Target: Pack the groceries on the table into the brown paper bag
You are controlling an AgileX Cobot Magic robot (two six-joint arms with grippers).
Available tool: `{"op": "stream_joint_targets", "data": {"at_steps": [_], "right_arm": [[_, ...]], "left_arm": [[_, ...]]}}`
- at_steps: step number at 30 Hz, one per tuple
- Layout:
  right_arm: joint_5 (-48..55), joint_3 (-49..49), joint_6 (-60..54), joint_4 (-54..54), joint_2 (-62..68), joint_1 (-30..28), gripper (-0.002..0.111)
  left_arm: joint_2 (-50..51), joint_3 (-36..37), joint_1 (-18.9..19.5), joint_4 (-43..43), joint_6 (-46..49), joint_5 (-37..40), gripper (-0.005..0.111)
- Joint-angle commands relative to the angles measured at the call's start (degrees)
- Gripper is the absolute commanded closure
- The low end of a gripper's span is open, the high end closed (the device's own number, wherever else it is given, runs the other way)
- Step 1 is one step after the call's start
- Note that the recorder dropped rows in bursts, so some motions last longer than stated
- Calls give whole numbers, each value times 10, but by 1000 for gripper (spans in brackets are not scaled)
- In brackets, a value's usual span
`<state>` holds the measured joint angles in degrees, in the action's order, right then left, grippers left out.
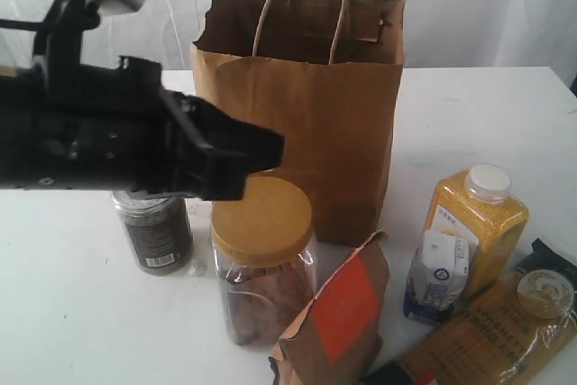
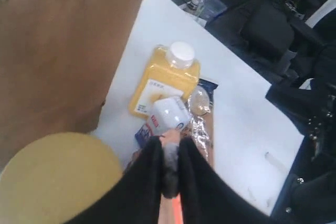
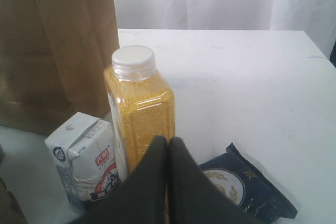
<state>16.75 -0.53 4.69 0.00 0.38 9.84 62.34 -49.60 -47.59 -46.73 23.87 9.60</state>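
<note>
Nearest the camera, the pouch leans beside the jar, and the spaghetti packet lies flat at the right. Just behind them stand the carton touching the bottle, and the can off to the left. All six sit on the desk, clustered in front of the bag, probably so each is a short lift from it. None is packed yet. The left fingers hang above the jar lid, slightly parted and holding nothing. The right fingers are closed and empty, low near the bottle and carton. Behind the groceries, the bag stands upright with its mouth open and its handles up, ready to take things from above. The desk is plain white, with pale curtains beyond; past its edge are dark chairs and cables.
</note>
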Motion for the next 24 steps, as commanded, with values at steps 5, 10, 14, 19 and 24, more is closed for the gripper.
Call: {"op": "stream_joint_targets", "data": {"at_steps": [5,10,14,19,24], "right_arm": [[-6,-1,1,-4,-4,-2,108],[-6,-1,1,-4,-4,-2,108],[-6,-1,1,-4,-4,-2,108],[-6,-1,1,-4,-4,-2,108],[-6,-1,1,-4,-4,-2,108]], "left_arm": [[107,-81,-101,-3,28,-55,107],[168,-134,-126,13,41,-106,107],[217,-194,-126,15,65,-114,107],[263,-272,-124,15,141,-114,107],[280,-291,-96,15,198,-145,107]]}}
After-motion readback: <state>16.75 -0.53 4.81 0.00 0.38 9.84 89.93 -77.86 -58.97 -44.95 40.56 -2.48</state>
